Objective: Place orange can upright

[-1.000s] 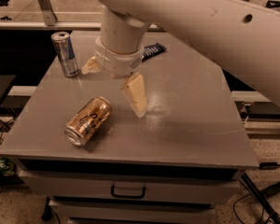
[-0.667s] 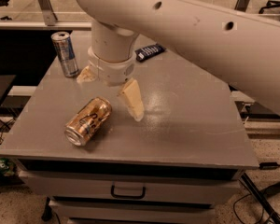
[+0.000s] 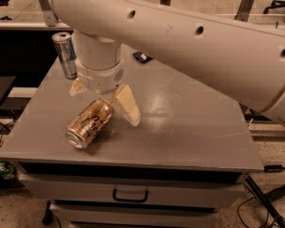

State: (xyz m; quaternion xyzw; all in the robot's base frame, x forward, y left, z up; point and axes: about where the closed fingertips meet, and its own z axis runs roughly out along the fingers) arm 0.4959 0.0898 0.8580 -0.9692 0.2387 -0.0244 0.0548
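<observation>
The orange can (image 3: pixel 89 123) lies on its side on the grey table (image 3: pixel 190 127), its silver top rim facing the front left. My gripper (image 3: pixel 104 99) hangs open just above the can's far end. One cream finger (image 3: pixel 128 107) reaches down to the right of the can; the other finger (image 3: pixel 77 87) shows to the left, behind the can. The fingers stand apart and hold nothing. The large white arm fills the top of the view and hides part of the table's back.
A slim silver-and-blue can (image 3: pixel 65 54) stands upright at the back left of the table. A small dark object (image 3: pixel 141 57) lies at the back behind the arm. The table has a drawer with a handle (image 3: pixel 130 194) below its front edge.
My gripper has moved left and toward the front, from beside the slim can's area down to just over the orange can. The orange can has not moved.
</observation>
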